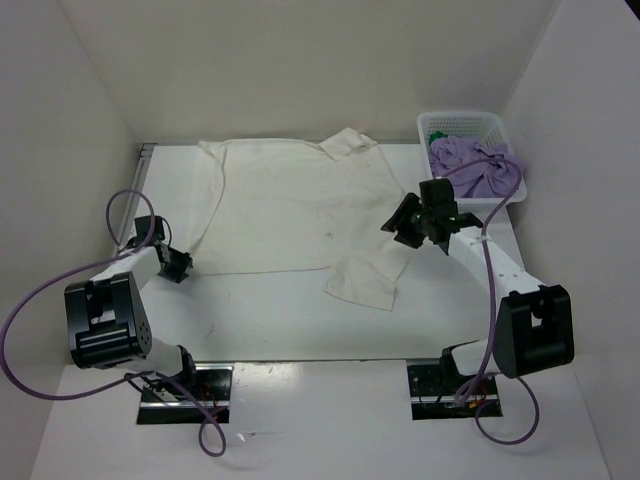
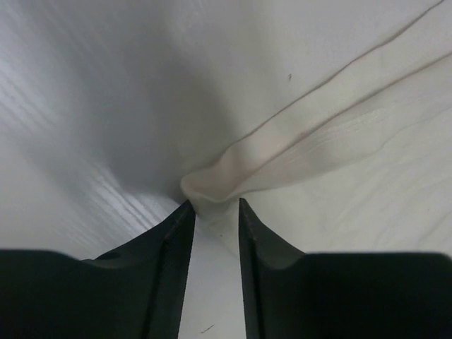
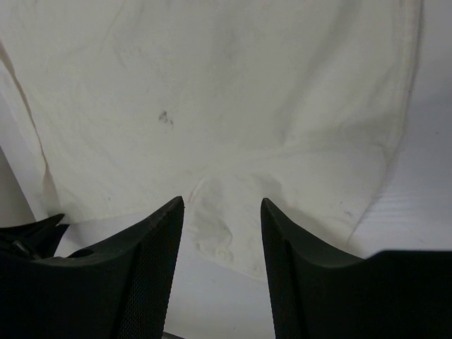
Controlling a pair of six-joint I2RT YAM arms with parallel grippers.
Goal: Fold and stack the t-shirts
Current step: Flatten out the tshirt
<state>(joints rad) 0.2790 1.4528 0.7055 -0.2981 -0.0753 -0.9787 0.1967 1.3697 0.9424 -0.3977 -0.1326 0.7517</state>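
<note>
White shirt (image 1: pixel 290 215) spread flat, unfolded. Left gripper (image 2: pixel 214 203): jaws slightly apart, hem corner at tips, unpinched. Right gripper (image 3: pixel 222 201) released, empty, shirt beneath. Lilac shirt (image 1: pixel 475 165), green shirt (image 1: pixel 437 137) beyond it, in basket (image 1: pixel 465 122). Nothing folded or stacked yet.

A white plastic lattice basket (image 1: pixel 462 124) sits at the far right corner of the white table (image 1: pixel 280 320), close against the right wall. Plain white walls (image 1: pixel 300 60) close the table in at the back and on both sides. A thin metal strip (image 1: pixel 143 170) runs along the table's far left edge.
</note>
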